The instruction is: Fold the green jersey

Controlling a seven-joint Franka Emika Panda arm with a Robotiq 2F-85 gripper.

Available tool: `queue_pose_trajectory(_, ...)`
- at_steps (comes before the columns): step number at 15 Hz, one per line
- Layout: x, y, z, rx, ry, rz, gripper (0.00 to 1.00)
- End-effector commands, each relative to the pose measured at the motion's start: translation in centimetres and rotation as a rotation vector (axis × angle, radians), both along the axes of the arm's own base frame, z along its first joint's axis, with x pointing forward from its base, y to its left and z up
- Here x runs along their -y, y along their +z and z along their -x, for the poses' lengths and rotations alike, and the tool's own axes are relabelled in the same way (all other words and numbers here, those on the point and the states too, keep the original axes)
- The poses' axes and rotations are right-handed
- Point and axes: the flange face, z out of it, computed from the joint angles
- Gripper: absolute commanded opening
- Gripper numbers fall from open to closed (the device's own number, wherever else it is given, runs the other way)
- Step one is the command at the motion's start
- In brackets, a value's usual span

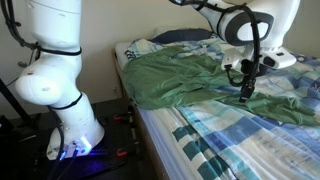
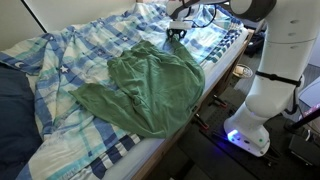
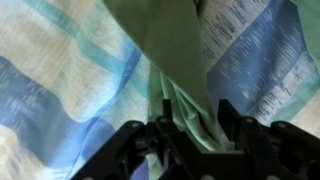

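You are straddling a ridge at the green jersey's edge with the gripper half-wide, hold unclear. Be pinching jersey only, never the checked bedspread.

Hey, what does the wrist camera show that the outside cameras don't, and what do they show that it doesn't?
Only the wrist view: a close look at a bunched ridge of the green jersey running between the two sides of the claw, over the checked bedspread. Whether the ridge is pinched is unclear.
Only the exterior views: the whole jersey lying rumpled across the bedspread, the dark blue pillow, and the white robot arm standing alongside.
Shared: the jersey, the bedspread, and the claw at the jersey's edge.
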Motion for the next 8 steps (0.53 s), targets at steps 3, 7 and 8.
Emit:
queue_pose_trajectory(3, -0.9, 1.8, 0.1, 0.019, 0.009, -0.017, 0.07)
queue_pose_trajectory(7, -3.6, 5.4, 1.8, 0.007, 0.1, -0.046, 0.0)
queue_pose_trajectory(8, -4.3, 6.6, 2.4, 0.015, 0.123, -0.041, 0.01)
